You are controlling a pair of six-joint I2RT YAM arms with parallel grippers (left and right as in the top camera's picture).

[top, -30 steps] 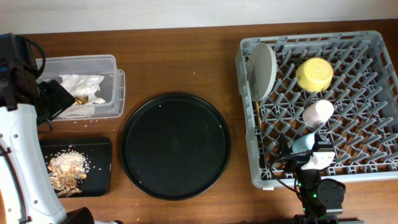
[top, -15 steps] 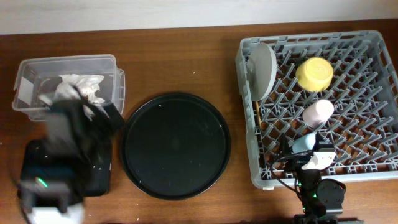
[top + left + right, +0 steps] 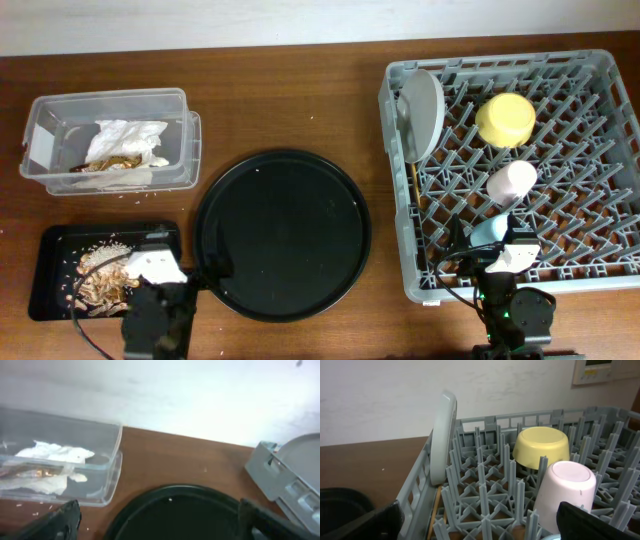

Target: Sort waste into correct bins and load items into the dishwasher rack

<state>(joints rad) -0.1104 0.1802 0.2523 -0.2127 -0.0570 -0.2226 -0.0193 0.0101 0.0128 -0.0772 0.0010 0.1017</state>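
The clear tub (image 3: 40, 150) holds white napkins (image 3: 128, 138) and a brown-gold wrapper (image 3: 105, 160); it also shows in the left wrist view (image 3: 107, 455). Food scraps (image 3: 100, 272) lie in the small black tray (image 3: 50, 262). The grey rack (image 3: 600, 268) holds the upright plate (image 3: 421, 112), yellow bowl (image 3: 505, 119), pink cup (image 3: 511, 182), blue cup (image 3: 488, 232) and chopsticks (image 3: 414, 185). My left gripper (image 3: 185, 262) is open and empty, raised above the table's front beside the small tray. My right gripper (image 3: 495, 250) is open and empty at the rack's front edge.
The large round black tray (image 3: 283, 233) lies between the bins and the rack, right in front of my left gripper (image 3: 160, 532). My right wrist view shows the plate (image 3: 442, 435), bowl (image 3: 541, 446) and pink cup (image 3: 565, 490) among the pegs.
My left arm has swung from the tub at the far left down over the table's front edge by the small black tray. The right arm has not moved.
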